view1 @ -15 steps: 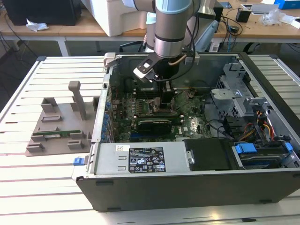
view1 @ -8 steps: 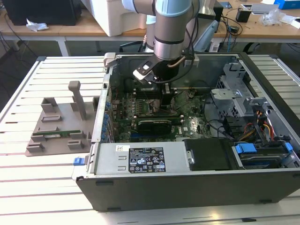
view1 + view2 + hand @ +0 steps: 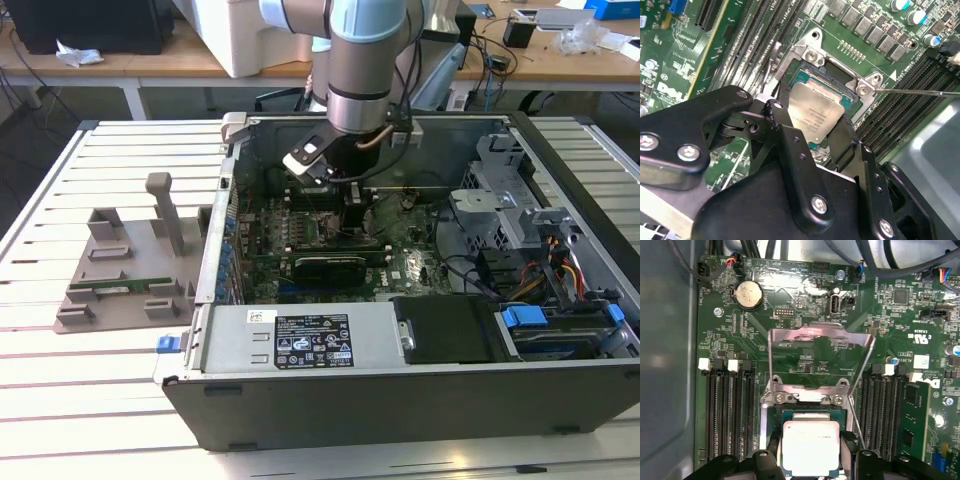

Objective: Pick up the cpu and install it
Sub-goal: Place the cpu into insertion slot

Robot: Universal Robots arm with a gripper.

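Over the CPU socket [image 3: 812, 413] inside the open computer case [image 3: 400, 390], the gripper [image 3: 812, 125] holds the cpu [image 3: 816, 112]. Its 2 black fingers [image 3: 785, 130] press against opposite edges of the chip, so the jaws are clenched on it. In both wrist views the pale silvery top of the cpu [image 3: 811, 445] faces the camera and lies squarely between the fingertips, within the socket's outline. I cannot tell whether it is already seated on the socket or sits just above it.

Hinged at the socket's far edge, the metal load plate [image 3: 820, 335] stands swung open, clear of the chip. A thin retention lever [image 3: 920, 91] runs out from the socket's corner bracket. Banks of black memory slots [image 3: 727, 415] flank the socket on both sides, and a coin cell battery [image 3: 748, 294] sits on the motherboard beyond the raised plate.

In the exterior view the arm [image 3: 365, 60] reaches straight down into the case, with the gripper [image 3: 355, 200] low over the board. A grey holder block [image 3: 120, 270] lies on the slatted table [image 3: 90, 400], well apart from the socket toward the exterior view's left.
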